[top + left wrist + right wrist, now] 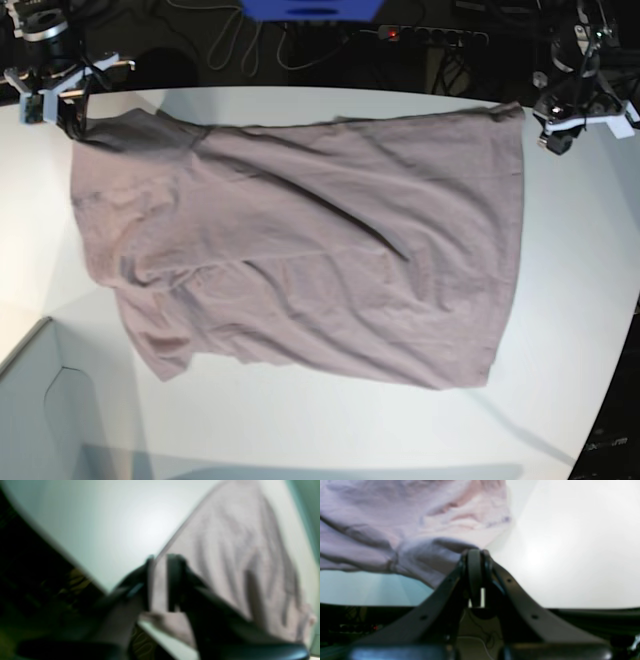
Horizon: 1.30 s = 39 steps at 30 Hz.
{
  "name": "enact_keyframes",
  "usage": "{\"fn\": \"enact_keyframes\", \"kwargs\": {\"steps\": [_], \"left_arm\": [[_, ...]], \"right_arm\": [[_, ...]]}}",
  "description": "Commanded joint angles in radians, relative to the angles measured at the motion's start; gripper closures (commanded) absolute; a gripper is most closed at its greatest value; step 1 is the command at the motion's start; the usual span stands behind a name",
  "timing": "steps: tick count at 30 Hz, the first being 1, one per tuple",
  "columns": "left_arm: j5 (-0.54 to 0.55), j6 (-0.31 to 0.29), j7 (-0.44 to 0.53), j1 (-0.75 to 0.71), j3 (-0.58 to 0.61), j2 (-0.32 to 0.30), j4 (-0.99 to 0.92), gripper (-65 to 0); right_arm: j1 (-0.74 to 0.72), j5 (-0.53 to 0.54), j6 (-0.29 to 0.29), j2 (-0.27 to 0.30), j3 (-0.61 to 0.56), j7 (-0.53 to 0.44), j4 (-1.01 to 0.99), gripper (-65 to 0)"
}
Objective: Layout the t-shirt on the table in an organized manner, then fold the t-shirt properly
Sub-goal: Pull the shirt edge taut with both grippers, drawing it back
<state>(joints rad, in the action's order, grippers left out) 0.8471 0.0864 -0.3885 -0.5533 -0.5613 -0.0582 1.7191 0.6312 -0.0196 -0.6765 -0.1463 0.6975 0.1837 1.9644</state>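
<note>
The mauve t-shirt [300,230] lies spread and wrinkled across the white table [570,300]. Its hem side is toward the right and its sleeves are toward the left. At the far left corner, my right gripper [68,115] is shut on a fold of the t-shirt [395,517]. In the right wrist view the right gripper's [475,553] fingers press together at the cloth. At the far right corner, my left gripper [557,140] sits just off the hem. In the blurred left wrist view the left gripper's [161,560] jaws stand apart, with the t-shirt [237,542] showing in the gap.
A pale box corner [40,400] juts in at the front left. Behind the table's far edge are a blue object [310,8], cables and a power strip [430,35]. The table's curved edge [605,400] runs down the right side.
</note>
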Motion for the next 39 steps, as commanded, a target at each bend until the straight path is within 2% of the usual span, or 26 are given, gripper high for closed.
{"fn": "enact_keyframes", "kwargs": {"steps": [1, 3, 5, 15, 37, 39], "left_arm": [[0.008, -0.006, 0.018, 0.002, -0.004, -0.012, 0.003, -20.1], [0.008, -0.006, 0.018, 0.002, -0.003, -0.013, -0.018, -31.3], [0.004, -0.006, 0.018, -0.001, 0.014, -0.015, -0.032, -35.4], [-0.167, -0.007, 0.027, 0.025, 0.166, -0.006, -0.107, -34.7], [-0.176, -0.007, 0.021, 0.009, 0.166, -0.012, -0.136, -34.6], [-0.176, -0.007, 0.021, 0.011, 0.166, -0.01, -0.136, -32.7]], "right_arm": [[0.009, 0.016, -0.022, 0.009, 0.004, -0.02, 0.016, 0.0], [-0.001, 0.016, -0.022, 0.009, 0.004, -0.02, 0.016, 0.0], [-0.007, 0.016, -0.022, 0.009, 0.004, -0.02, 0.016, 0.0], [-0.011, 0.014, -0.022, 0.007, -0.009, -0.02, 0.016, 0.0], [-0.011, 0.014, -0.022, 0.006, -0.009, -0.02, 0.016, 0.0], [-0.011, 0.014, -0.022, 0.006, -0.009, -0.02, 0.016, 0.0]]}}
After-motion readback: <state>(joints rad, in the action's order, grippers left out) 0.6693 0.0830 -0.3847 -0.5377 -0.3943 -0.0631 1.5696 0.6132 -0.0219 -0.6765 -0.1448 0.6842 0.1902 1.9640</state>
